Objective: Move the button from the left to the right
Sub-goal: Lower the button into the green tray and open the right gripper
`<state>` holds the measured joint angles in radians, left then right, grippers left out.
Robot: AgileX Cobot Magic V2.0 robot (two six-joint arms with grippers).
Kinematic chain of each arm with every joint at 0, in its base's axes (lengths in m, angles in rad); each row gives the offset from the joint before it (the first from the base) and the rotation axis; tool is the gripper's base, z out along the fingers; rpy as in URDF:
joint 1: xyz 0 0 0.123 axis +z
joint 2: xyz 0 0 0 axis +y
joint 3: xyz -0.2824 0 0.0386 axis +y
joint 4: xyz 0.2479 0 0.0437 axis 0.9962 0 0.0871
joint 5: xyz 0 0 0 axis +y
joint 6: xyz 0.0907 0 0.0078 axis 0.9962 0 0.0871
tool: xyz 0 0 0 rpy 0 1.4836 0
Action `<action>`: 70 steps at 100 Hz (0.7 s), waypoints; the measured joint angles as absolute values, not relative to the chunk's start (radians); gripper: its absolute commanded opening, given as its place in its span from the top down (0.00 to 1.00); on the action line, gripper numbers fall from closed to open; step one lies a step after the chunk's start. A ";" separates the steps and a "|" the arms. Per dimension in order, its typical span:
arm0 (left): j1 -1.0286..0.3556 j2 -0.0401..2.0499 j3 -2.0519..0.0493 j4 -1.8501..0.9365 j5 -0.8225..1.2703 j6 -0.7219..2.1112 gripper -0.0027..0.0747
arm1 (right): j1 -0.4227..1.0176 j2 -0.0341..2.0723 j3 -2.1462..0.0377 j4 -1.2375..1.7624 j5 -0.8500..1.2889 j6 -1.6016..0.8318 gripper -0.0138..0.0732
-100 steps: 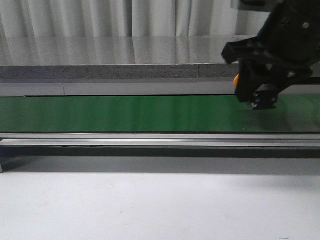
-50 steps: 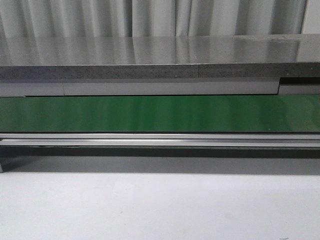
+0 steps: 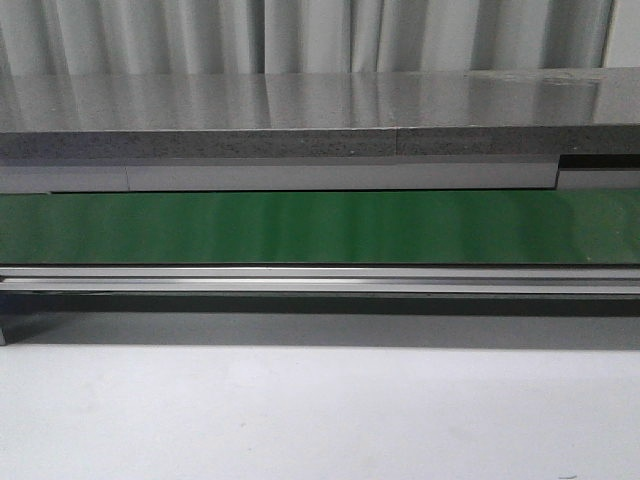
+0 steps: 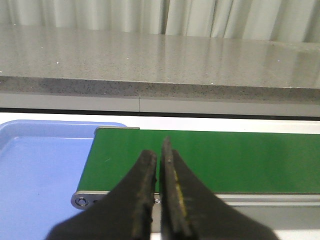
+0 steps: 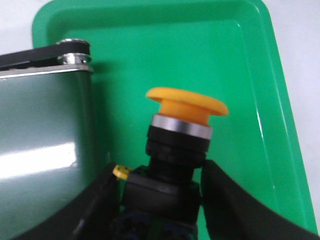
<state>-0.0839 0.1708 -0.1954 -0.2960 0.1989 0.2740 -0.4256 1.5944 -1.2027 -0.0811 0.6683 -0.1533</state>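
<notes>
Over glossy green plastic tray: rigid, probably light yellow-orange mushroom-capped black-bodied push button, right gripper pinching boxy body, best hold; left gripper pressed together, empty.

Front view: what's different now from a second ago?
A second ago a black gripper carrying something orange hung over the right end of the green conveyor belt; it has left the front view and was already gone half a second ago. The right gripper now grips the yellow-orange capped push button by its black body over the green plastic tray. Belt, grey counter and closed left gripper show no change.
</notes>
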 measured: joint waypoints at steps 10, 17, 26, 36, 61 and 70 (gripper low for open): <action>-0.084 0.171 -0.195 -0.296 0.199 0.274 0.96 | -0.463 1.647 -1.203 -0.029 0.662 -0.218 0.70; -0.084 0.171 -0.195 -0.296 0.199 0.274 0.96 | -0.481 1.685 -1.203 0.021 0.662 -0.287 0.70; -0.084 0.171 -0.195 -0.296 0.199 0.274 0.96 | -0.496 1.731 -1.203 0.076 0.662 -0.381 0.70; -0.084 0.171 -0.195 -0.296 0.199 0.274 0.96 | -0.505 1.768 -1.203 0.106 0.662 -0.460 0.70; -0.084 0.171 -0.195 -0.296 0.199 0.274 0.96 | -0.507 1.832 -1.213 0.129 0.662 -0.550 0.70; -0.084 0.171 -0.195 -0.296 0.199 0.274 0.96 | -0.507 1.847 -1.224 0.131 0.660 -0.554 0.70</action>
<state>-0.0839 0.1708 -0.1954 -0.2960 0.1989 0.2740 -0.5074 1.8473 -1.2243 0.1306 0.6603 -0.5544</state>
